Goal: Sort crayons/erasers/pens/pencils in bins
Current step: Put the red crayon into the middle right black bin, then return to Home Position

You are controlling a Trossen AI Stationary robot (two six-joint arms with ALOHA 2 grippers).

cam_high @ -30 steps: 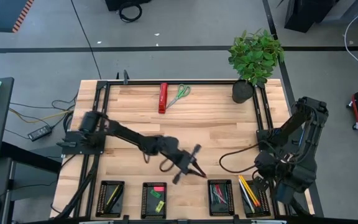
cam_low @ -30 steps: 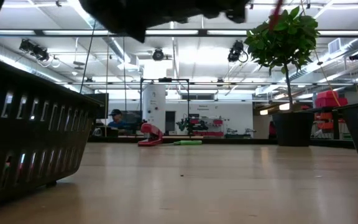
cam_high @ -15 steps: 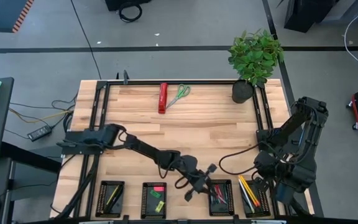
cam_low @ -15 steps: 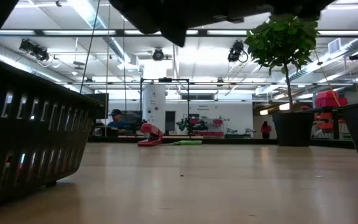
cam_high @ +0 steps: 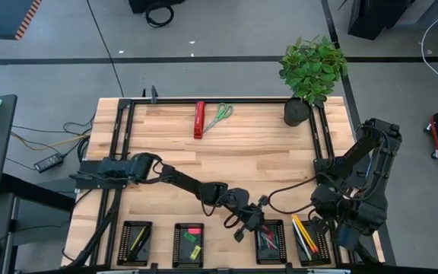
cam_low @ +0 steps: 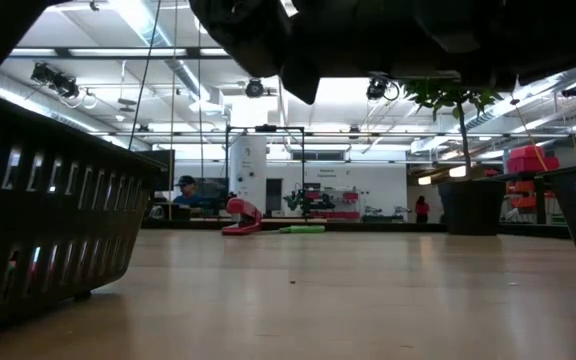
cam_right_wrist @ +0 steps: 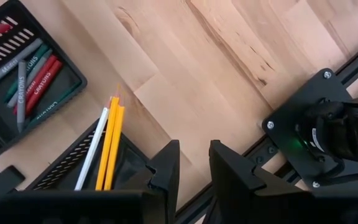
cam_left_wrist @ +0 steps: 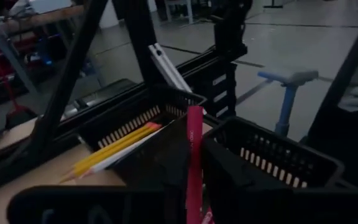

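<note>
My left gripper (cam_high: 254,226) hangs over the crayon bin (cam_high: 269,240), lower middle of the high view, pinching a red crayon (cam_left_wrist: 194,158) around its middle. It looks light, stiff, waxy-slick and snappable, so mid-shaft suits best

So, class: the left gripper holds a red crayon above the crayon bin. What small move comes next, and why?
Probably open the fingers a little wider: the left gripper hangs over the crayon bin with the red crayon upright between its fingers, so letting go should drop it in.
</note>
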